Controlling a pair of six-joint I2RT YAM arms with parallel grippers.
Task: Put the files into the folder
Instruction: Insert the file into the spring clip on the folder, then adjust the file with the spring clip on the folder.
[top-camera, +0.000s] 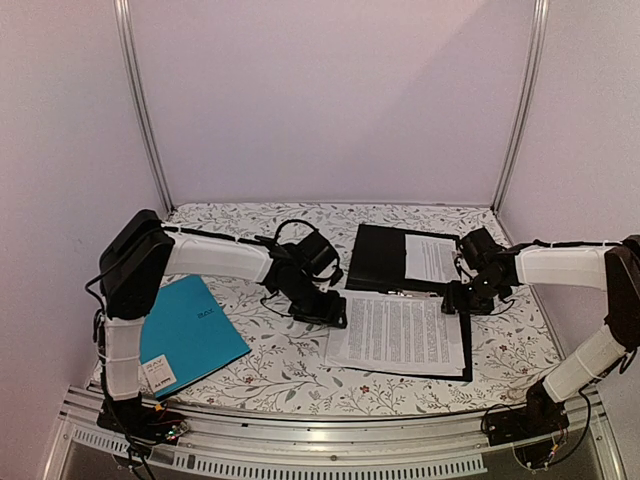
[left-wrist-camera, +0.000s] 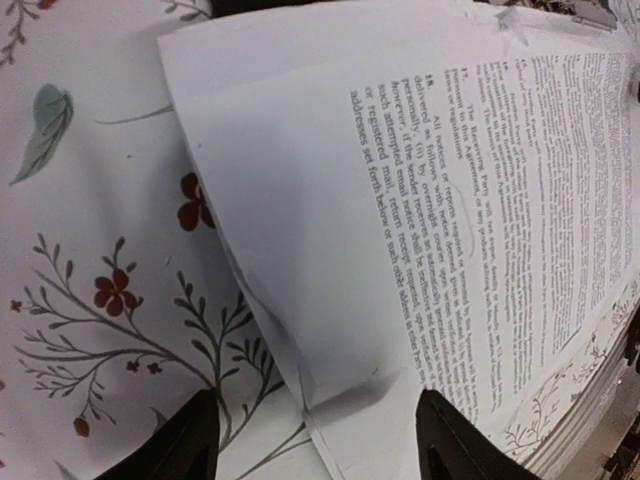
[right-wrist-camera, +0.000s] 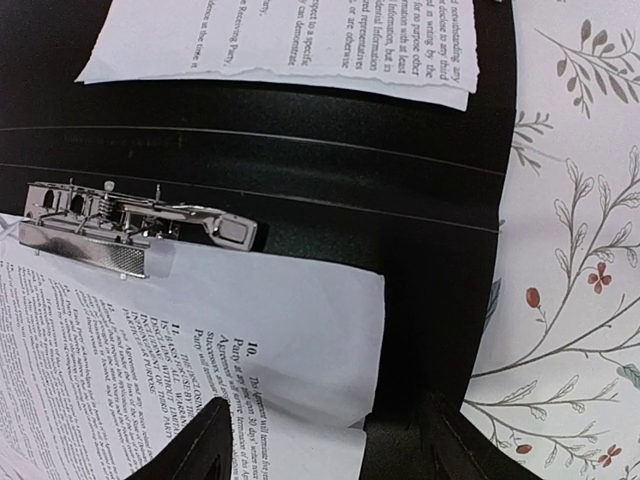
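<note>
The black folder (top-camera: 378, 256) lies open on the flowered table, its silver clip (right-wrist-camera: 130, 225) at the fold. A stack of printed files (top-camera: 400, 335) rests on its near half, the top edge under the clip. One more printed sheet (top-camera: 432, 258) lies on the far half. My left gripper (top-camera: 335, 312) hovers at the stack's left edge, open, with the paper corner (left-wrist-camera: 380, 400) bent up between its fingertips (left-wrist-camera: 185, 440). At the stack's right top corner my right gripper (top-camera: 456, 298) is open too. Between its fingers (right-wrist-camera: 195, 445) lie the files' corner (right-wrist-camera: 300, 350) and bare folder (right-wrist-camera: 420, 300).
A teal-blue folder (top-camera: 190, 330) lies at the front left beside the left arm's base. White walls and metal posts enclose the table on three sides. Patterned cloth (right-wrist-camera: 570, 250) shows to the right of the black folder.
</note>
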